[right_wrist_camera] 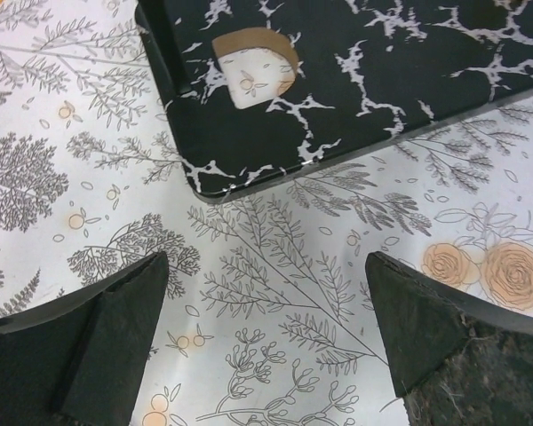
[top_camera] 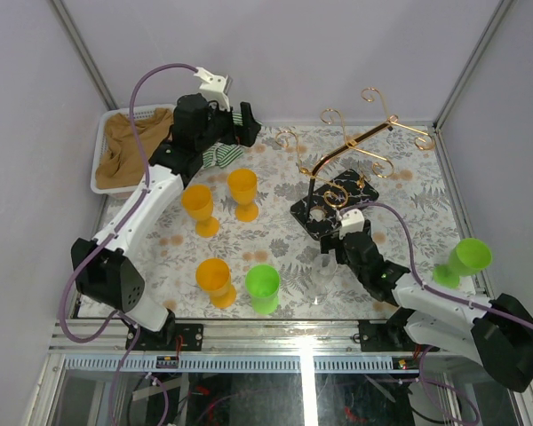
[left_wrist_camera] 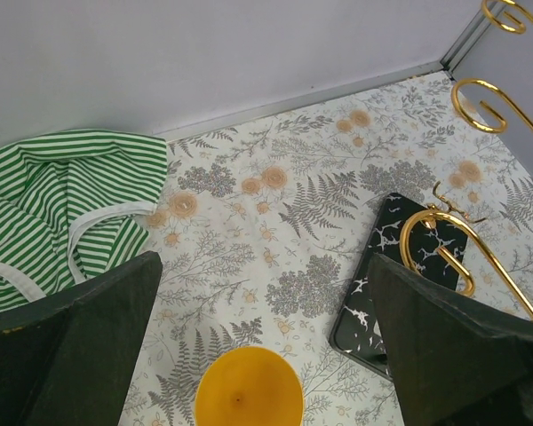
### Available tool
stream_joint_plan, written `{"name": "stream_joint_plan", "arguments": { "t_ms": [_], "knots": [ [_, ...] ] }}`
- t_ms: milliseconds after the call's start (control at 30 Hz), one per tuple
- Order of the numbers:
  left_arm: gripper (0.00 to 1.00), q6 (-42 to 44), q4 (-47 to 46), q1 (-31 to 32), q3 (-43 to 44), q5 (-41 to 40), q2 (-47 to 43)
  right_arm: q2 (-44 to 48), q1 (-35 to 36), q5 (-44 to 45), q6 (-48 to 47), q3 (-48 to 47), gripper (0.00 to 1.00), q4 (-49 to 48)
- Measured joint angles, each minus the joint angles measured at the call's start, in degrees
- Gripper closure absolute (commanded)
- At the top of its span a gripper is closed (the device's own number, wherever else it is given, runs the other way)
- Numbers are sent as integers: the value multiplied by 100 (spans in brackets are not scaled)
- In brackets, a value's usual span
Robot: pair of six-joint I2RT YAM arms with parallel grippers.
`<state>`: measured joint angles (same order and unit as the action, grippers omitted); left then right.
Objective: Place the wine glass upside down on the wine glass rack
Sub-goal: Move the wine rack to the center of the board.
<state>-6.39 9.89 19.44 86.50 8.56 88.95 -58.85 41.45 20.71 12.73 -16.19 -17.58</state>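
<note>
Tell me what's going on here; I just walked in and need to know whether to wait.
Nothing is being held yet. Both arms have open, empty grippers: the left gripper hovers above an orange goblet near a striped cloth, and the right gripper hangs over the table by the black base of the wine glass rack. The rack's gold hooks carry no glass.

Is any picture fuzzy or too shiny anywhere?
Top view: a white glare streak on the front panel. Left wrist view: sharp, the wine glass rack gleams gold. Right wrist view: the tablecloth is crisp, the right gripper's fingers are dark and murky.
</note>
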Motion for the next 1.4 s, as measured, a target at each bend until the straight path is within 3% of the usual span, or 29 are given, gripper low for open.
{"name": "stream_joint_plan", "arguments": {
  "t_ms": [467, 900, 1100, 1400],
  "knots": [
    [0, -24, 15, 0, 417, -33, 345, 715, -20, 1237, 898, -332, 1, 1351],
    [0, -28, 2, -7, 710, -411, 710, 892, -20, 2011, 2247, -1735, 1, 3563],
    [0, -26, 0, -15, 946, -409, 850, 667, -22, 2306, 3206, -2771, 3, 5296],
    [0, -26, -15, -33, 992, -409, 986, -348, -24, 3189, 4594, -5292, 5, 8220]
  ]
}}
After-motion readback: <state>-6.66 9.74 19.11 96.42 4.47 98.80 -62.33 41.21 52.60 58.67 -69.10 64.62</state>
